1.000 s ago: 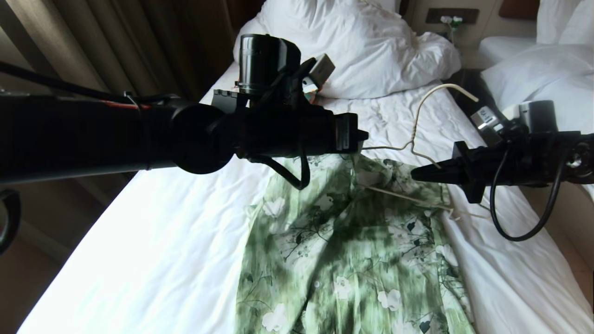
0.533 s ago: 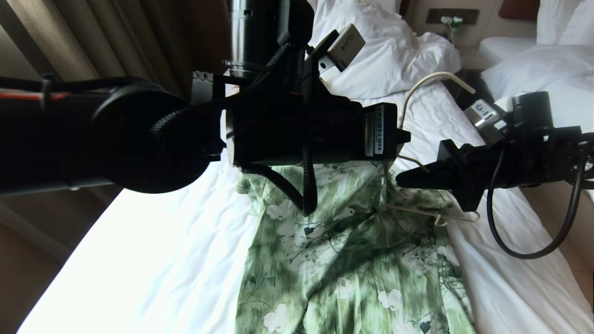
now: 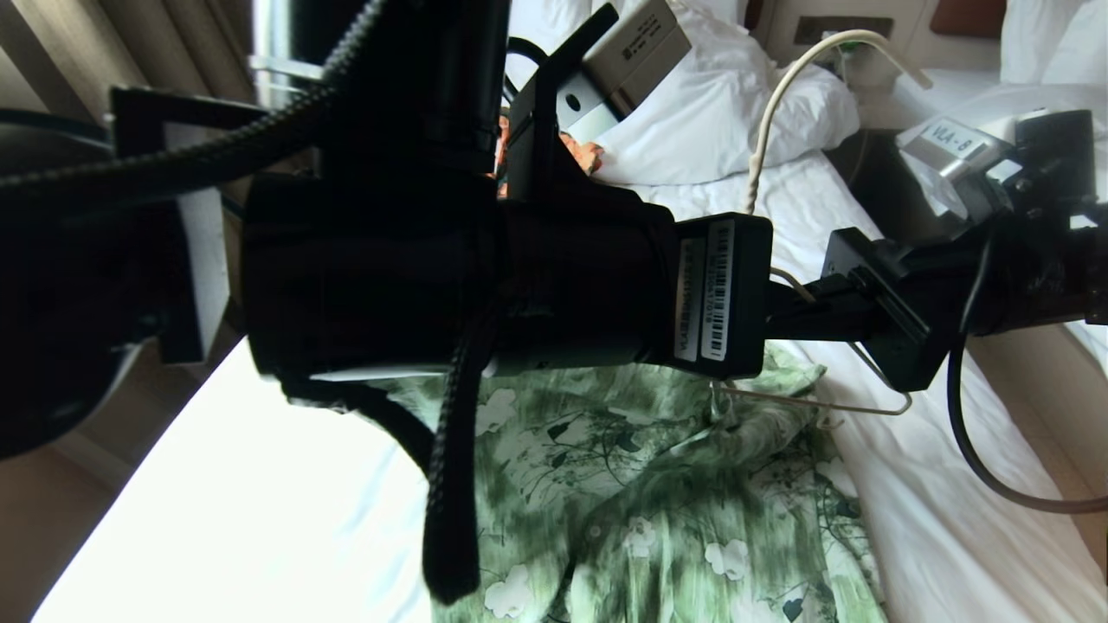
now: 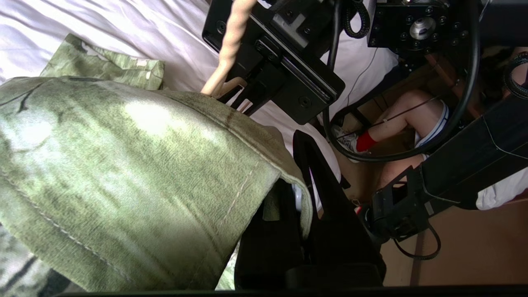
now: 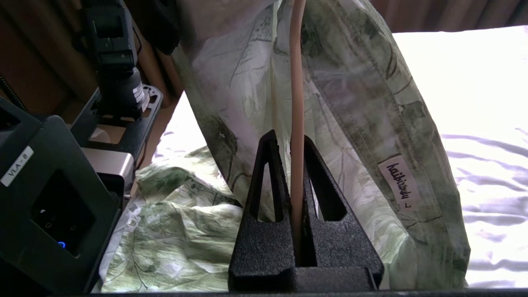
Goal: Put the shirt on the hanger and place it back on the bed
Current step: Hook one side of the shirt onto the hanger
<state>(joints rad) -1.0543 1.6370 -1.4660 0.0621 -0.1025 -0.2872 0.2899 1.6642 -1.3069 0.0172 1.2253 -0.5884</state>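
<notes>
Both arms have come up and closer to my head camera since a second ago, and the hanger (image 3: 783, 112) has risen with them, its hook now reaching up past the pillow (image 3: 736, 95) instead of lying low over the sheet. My left arm fills most of the head view, so I can barely see past it.

My right claw (image 5: 298, 198) is clamped on the hanger's thin cream wire, which runs straight up between the two black fingers (image 5: 268, 181) in the right wrist view. Behind the wire hangs the shirt's collar, label showing.

My left claw (image 4: 303, 198) is closed on the shirt (image 3: 658, 502), pinching a stitched edge of the green-and-white cloth; the fabric drapes over the fingers in the left wrist view. The right claw holding the hanger sits just beside it there.

Most of the shirt spreads on the bed (image 3: 260, 519), with its upper part lifted toward the claws. One hanger arm (image 3: 822, 405) pokes out just above the shirt's right shoulder (whether the other arm is inside the cloth, I cannot tell). A small orange garment (image 3: 582, 154) peeks out by the pillow.
</notes>
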